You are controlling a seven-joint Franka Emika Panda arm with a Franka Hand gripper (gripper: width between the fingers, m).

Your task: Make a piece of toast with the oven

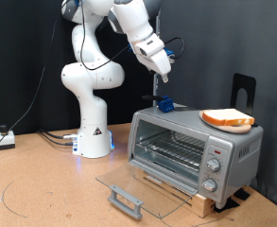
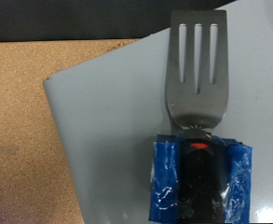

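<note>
The oven (image 1: 190, 149) stands at the exterior view's right on a wooden block, its glass door (image 1: 138, 184) folded down open and the wire rack bare. The piece of toast (image 1: 226, 117) lies on a round tan plate (image 1: 234, 126) on the right of the oven's top. A metal spatula (image 2: 197, 79) with blue tape on its handle (image 1: 166, 107) rests on the left of the oven's top (image 2: 108, 121). My gripper (image 1: 164, 71) hangs above the spatula, apart from it. Its fingers do not show in the wrist view.
The arm's white base (image 1: 93, 132) stands to the left of the oven. Two knobs (image 1: 212, 167) are on the oven's right front. A black stand (image 1: 244, 90) rises behind the oven. Cables lie on the brown table (image 1: 43, 189) at the left.
</note>
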